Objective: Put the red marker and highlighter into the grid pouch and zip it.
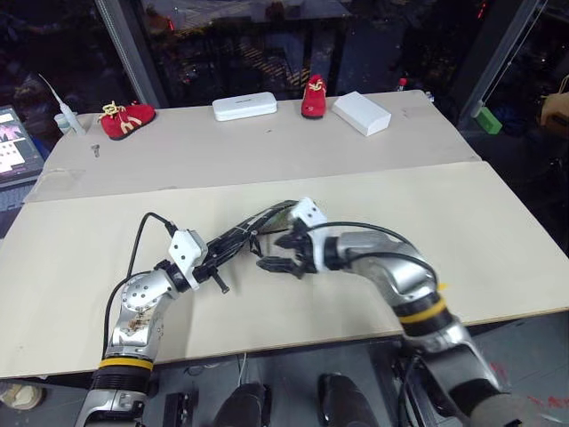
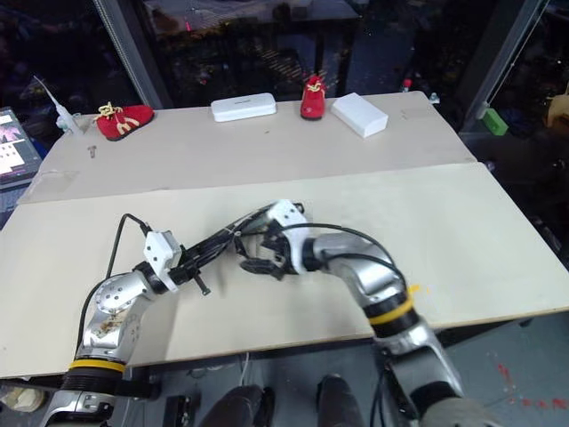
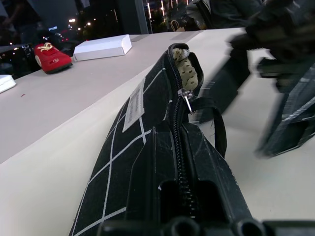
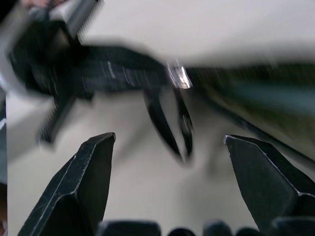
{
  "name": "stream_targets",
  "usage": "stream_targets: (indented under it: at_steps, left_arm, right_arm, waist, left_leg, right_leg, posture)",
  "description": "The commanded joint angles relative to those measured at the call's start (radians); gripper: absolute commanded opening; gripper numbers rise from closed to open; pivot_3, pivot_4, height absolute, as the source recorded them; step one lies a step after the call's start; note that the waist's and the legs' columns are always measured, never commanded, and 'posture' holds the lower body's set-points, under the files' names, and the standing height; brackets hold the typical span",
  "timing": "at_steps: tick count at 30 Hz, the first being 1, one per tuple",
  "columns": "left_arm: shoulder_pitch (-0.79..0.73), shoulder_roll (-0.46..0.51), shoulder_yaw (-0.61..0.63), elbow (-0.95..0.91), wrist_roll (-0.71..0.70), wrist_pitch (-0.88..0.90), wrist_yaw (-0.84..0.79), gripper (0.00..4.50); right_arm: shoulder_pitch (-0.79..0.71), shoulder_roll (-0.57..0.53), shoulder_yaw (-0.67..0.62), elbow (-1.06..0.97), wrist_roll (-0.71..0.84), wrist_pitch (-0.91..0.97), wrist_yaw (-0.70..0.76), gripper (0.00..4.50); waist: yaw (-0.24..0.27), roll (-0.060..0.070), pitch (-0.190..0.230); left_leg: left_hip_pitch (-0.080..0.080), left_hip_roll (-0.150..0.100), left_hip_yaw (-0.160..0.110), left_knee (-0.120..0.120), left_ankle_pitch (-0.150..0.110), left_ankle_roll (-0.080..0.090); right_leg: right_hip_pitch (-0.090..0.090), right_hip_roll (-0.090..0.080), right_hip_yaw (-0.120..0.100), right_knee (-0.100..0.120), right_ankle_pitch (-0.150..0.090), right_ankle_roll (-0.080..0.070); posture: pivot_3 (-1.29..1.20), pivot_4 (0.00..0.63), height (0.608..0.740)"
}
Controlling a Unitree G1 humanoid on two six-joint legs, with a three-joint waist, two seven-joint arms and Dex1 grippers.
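Holding the grid pouch (image 3: 147, 147) up over the table (image 1: 498, 231), the left tool (image 1: 233, 242) pinches its end steady so the spread right tool (image 4: 167, 182) can grab the zip cord (image 4: 170, 125).

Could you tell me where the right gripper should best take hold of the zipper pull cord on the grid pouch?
Grip the zipper pull cord at its hanging loop, below the silver slider. It dangles free of the grid pouch, which the left gripper holds, so the open right gripper can probably straddle it from beneath.

grid pouch (image 3: 147, 147): black, white grid | lining: perhaps cream, dotted | shoes (image 1: 126, 118): red
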Motion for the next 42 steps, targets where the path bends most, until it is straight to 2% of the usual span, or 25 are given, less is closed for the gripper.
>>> stream_targets:
  at_steps: [1,3,6,14,16,21,25,29,32,36,40,42]
  left_arm:
    - [-0.015,0.0,0.002,-0.015,-0.008,-0.008,-0.006,0.0]
    - [-0.018,-0.003,0.0,-0.01,-0.007,-0.01,-0.006,0.0]
    - [-0.02,-0.004,0.001,-0.006,-0.008,-0.012,-0.006,0.0]
    - [-0.021,-0.005,0.003,0.0,-0.007,-0.015,-0.007,0.0]
    - [-0.02,-0.006,0.005,0.0,-0.007,-0.017,-0.006,0.0]
    - [-0.009,-0.005,0.007,-0.008,-0.008,-0.019,-0.004,0.0]
    - [-0.004,-0.003,0.011,-0.009,-0.009,-0.02,-0.004,0.0]
    - [-0.003,0.0,0.013,-0.009,-0.01,-0.02,-0.004,0.0]
    - [-0.002,0.001,0.012,-0.009,-0.01,-0.02,-0.006,0.0]
    - [-0.005,0.004,0.011,-0.006,-0.012,-0.02,-0.011,0.0]
    - [-0.015,0.007,0.011,0.003,-0.012,-0.021,-0.016,0.0]
    - [-0.021,0.006,0.009,0.007,-0.011,-0.021,-0.019,0.0]
  right_arm:
    - [-0.043,0.025,-0.006,0.02,-0.018,-0.018,-0.025,3.94]
    - [-0.055,0.036,-0.007,0.05,-0.033,-0.034,-0.035,3.94]
    - [-0.05,0.022,-0.011,0.065,-0.055,-0.061,-0.028,3.23]
    - [-0.041,-0.014,-0.019,0.053,-0.06,-0.068,0.005,0.46]
    - [-0.038,-0.022,-0.024,0.047,-0.059,-0.068,0.013,0.02]
    - [-0.036,-0.097,-0.026,0.04,-0.072,-0.063,0.057,0.02]
    - [-0.032,-0.232,-0.038,0.066,-0.112,-0.118,0.104,0.02]
    - [-0.052,-0.374,-0.073,0.178,-0.172,-0.239,0.128,0.02]
    - [-0.084,-0.432,-0.103,0.278,-0.198,-0.313,0.121,0.02]
    - [-0.123,-0.457,-0.14,0.372,-0.207,-0.367,0.118,0.02]
    - [-0.094,-0.424,-0.124,0.332,-0.185,-0.344,0.148,0.02]
    - [-0.068,-0.401,-0.124,0.296,-0.159,-0.318,0.166,0.63]
  waist:
    - [0.003,0.0,0.0]
    - [0.003,0.0,0.0]
    - [0.0,0.0,0.0]
    - [-0.007,0.0,0.0]
    - [-0.008,0.0,0.0]
    - [-0.005,0.0,0.0]
    - [0.0,0.0,0.0]
    - [0.002,0.0,0.0]
    - [0.001,-0.001,0.0]
    - [-0.009,-0.001,0.0]
    - [-0.008,-0.001,0.0]
    - [-0.005,-0.001,0.0]
  left_leg:
    - [0.0,0.0,0.0,0.0,0.0,0.0]
    - [0.0,-0.001,0.0,0.0,0.0,0.0]
    - [0.0,-0.001,0.0,0.0,0.0,0.0]
    - [0.0,-0.001,0.0,0.0,0.0,0.0]
    - [0.0,0.0,0.0,0.0,0.0,0.0]
    - [0.0,0.0,0.0,0.0,0.0,0.0]
    - [0.0,0.0,0.0,0.0,0.0,0.0]
    - [0.0,-0.001,0.0,0.0,0.0,0.0]
    - [0.0,-0.001,0.001,0.0,0.0,0.0]
    - [0.0,0.0,0.003,0.0,0.0,0.0]
    - [0.001,0.001,0.003,0.0,0.0,0.001]
    - [0.0,0.001,0.003,0.0,0.0,0.001]
  right_leg:
    - [0.0,0.0,0.0,0.0,0.0,0.0]
    - [0.001,0.0,-0.001,0.0,0.0,0.0]
    - [0.0,0.0,-0.001,0.0,0.0,0.0]
    - [0.0,0.0,-0.001,0.001,0.0,0.0]
    - [-0.001,0.0,-0.001,0.001,0.0,0.0]
    - [0.0,0.0,-0.001,0.0,0.0,0.0]
    - [0.0,0.0,-0.002,0.0,0.0,0.0]
    - [0.001,0.0,-0.002,-0.001,0.0,0.0]
    - [0.001,0.0,-0.002,-0.001,0.0,0.0]
    - [0.001,0.0,0.0,-0.001,0.0,0.0]
    - [0.001,0.0,0.0,-0.001,0.0,0.0]
    - [0.001,0.0,0.0,-0.002,0.0,0.0]
  posture:
    - [0.0,0.15,0.74]
    - [0.0,0.15,0.74]
    - [0.0,0.15,0.74]
    - [0.0,0.15,0.74]
    - [0.0,0.15,0.74]
    - [0.0,0.15,0.74]
    - [0.0,0.15,0.74]
    - [0.0,0.15,0.74]
    - [0.0,0.15,0.74]
    - [0.0,0.15,0.74]
    - [0.0,0.15,0.74]
    - [0.0,0.15,0.74]
